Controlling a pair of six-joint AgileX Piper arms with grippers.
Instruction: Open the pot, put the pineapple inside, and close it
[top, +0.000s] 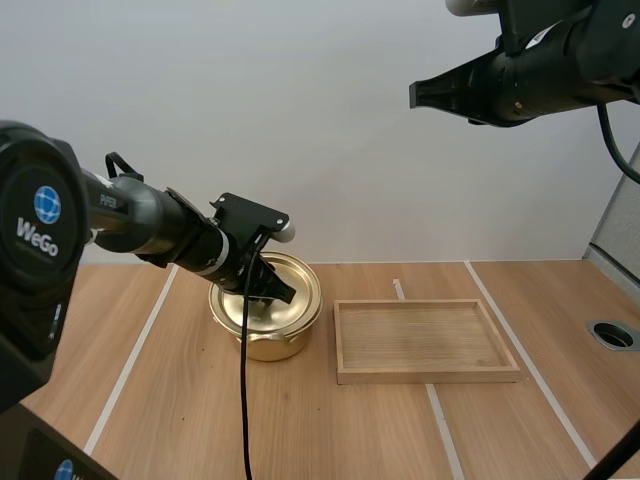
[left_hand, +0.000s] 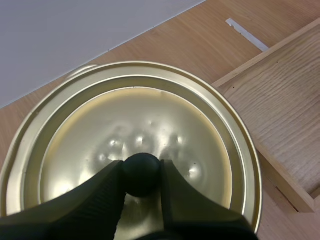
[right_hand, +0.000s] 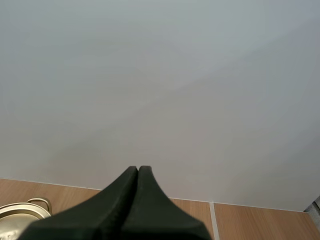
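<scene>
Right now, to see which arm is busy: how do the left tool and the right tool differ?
The left tool is shut on the black knob of the lid; the right tool is shut on nothing, closed as one wedge. The left tool sits low at the pot; the right tool hangs high above the table, away from the pot. Both are black and shut.

My left arm (top: 150, 225) is stretched out low and tilted down, with the left gripper (left_hand: 142, 167) pinching a black knob (left_hand: 142, 176) between its tips. My right arm (top: 560, 60) is way up high, and the right gripper (top: 415, 95) has its fingers pressed together in one wedge.
</scene>
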